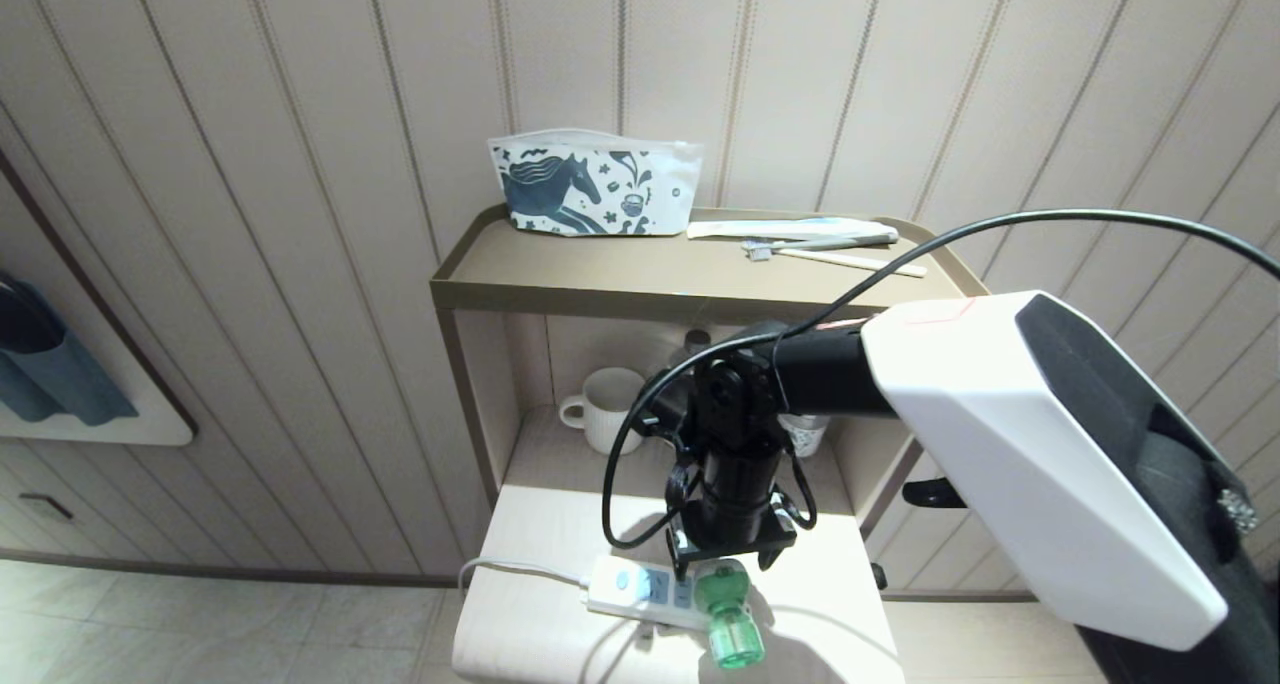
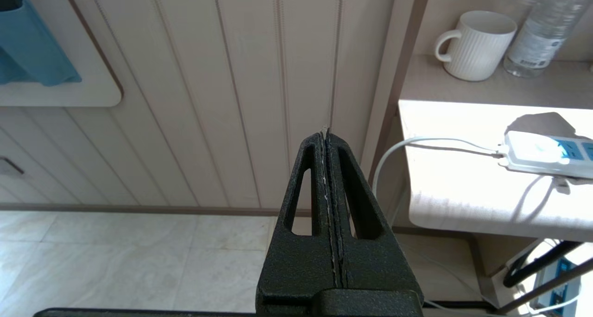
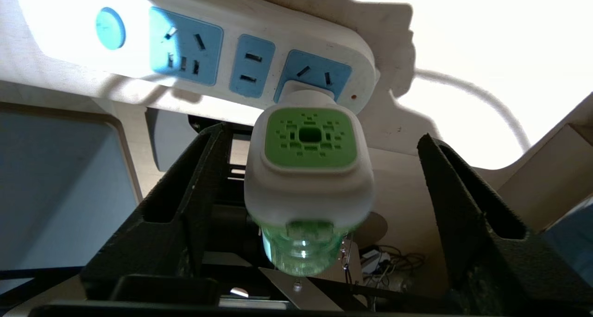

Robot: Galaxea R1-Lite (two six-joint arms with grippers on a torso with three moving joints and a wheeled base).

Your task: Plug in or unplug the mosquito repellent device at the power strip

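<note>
The mosquito repellent device (image 3: 309,168), a white body with a green top and a green bottle, is plugged into the end socket of the power strip (image 3: 208,53), the one farthest from the strip's round button. My right gripper (image 3: 322,135) is open. Its black fingers (image 3: 199,178) stand on either side of the device with a gap on each side. From the head camera, the right gripper (image 1: 725,554) hangs over the device (image 1: 730,614) and the strip (image 1: 640,589) near the table's front edge. My left gripper (image 2: 326,131) is shut on nothing, off to the table's left side.
A white mug (image 1: 605,409) and a clear bottle (image 2: 542,29) stand in the shelf niche behind the table. On the shelf top (image 1: 560,264) sit a horse-print pouch (image 1: 590,194) and a toothbrush (image 1: 830,249). The strip's pale cord (image 2: 440,143) runs off the table's left edge.
</note>
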